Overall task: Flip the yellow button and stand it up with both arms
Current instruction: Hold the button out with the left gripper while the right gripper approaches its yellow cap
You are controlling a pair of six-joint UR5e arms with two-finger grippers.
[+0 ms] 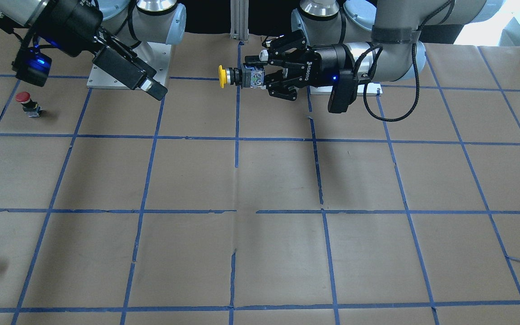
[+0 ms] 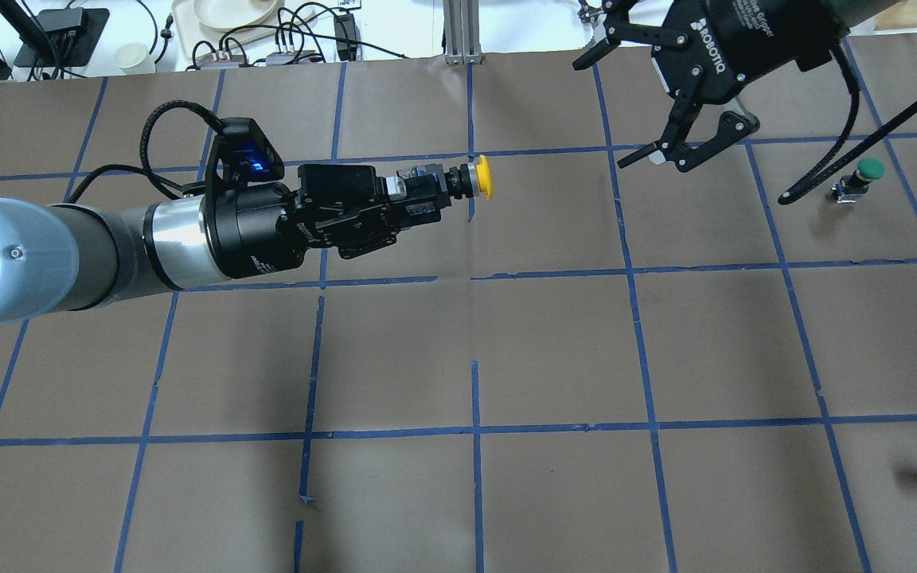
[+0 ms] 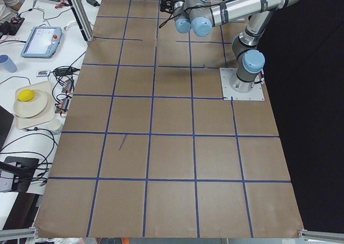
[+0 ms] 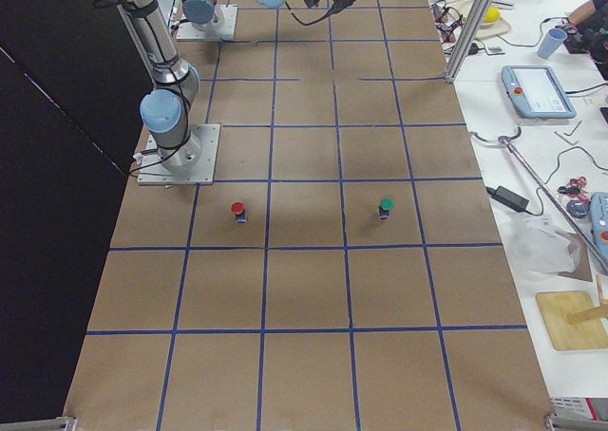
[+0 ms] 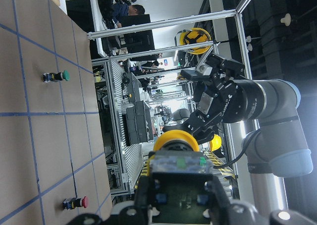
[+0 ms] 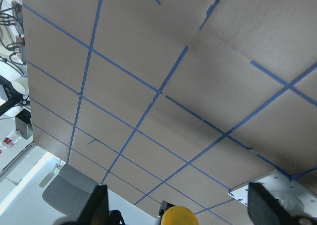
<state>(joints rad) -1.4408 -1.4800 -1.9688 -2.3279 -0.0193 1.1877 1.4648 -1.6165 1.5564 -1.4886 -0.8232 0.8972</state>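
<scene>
Seemingly aloft, yellow button (image 1: pixel 222 76) in left claw (image 1: pixel 255 76)

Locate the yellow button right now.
Overhead view, near centre: yellow button sits sideways in the left gripper above the table, pointing at the open right gripper.

The table (image 1: pixel 278 176) is covered in matt brown paper, creased at its seams, with smooth blue tape (image 1: pixel 188 138) stuck on. The yellow button (image 1: pixel 221 76) has a glossy plastic cap. The left arm (image 2: pixel 180 243) is satin silver metal.

Table (image 1: pixel 278 180) — red button (image 1: pixel 28 104), green button (image 2: pixel 861 178).
</scene>
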